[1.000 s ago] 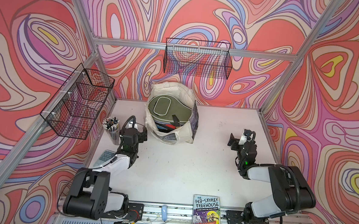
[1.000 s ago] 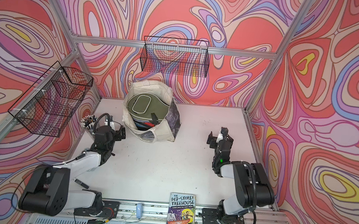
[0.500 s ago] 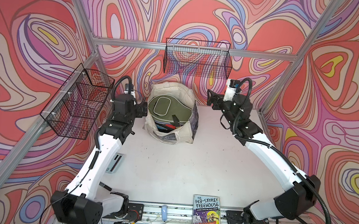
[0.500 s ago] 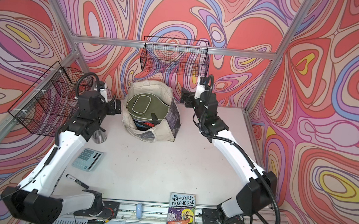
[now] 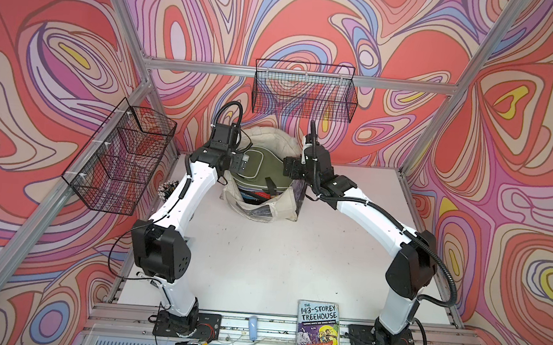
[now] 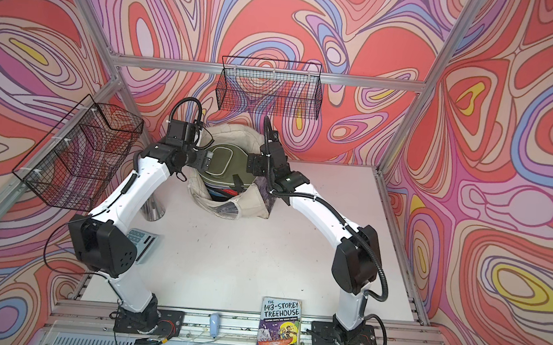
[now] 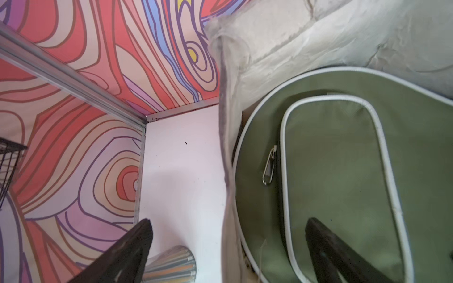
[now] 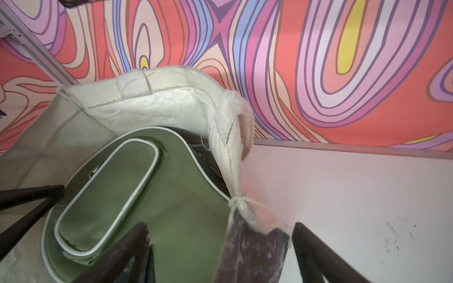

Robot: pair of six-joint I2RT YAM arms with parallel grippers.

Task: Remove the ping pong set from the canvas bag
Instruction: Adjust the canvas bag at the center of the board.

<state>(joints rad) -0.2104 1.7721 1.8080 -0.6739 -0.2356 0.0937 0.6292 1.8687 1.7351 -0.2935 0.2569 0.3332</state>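
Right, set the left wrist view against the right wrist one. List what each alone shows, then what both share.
Left wrist only: the pencil cup. Right wrist only: the purple panel face-on and the handle patch. Both: the zip pull and the olive case in the bag, plus an open pincer astride its wall (left pincer, right pincer).

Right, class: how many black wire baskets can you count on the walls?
2. The back basket hangs on the rear wall above the bag; the side basket hangs on the side wall. No others show.
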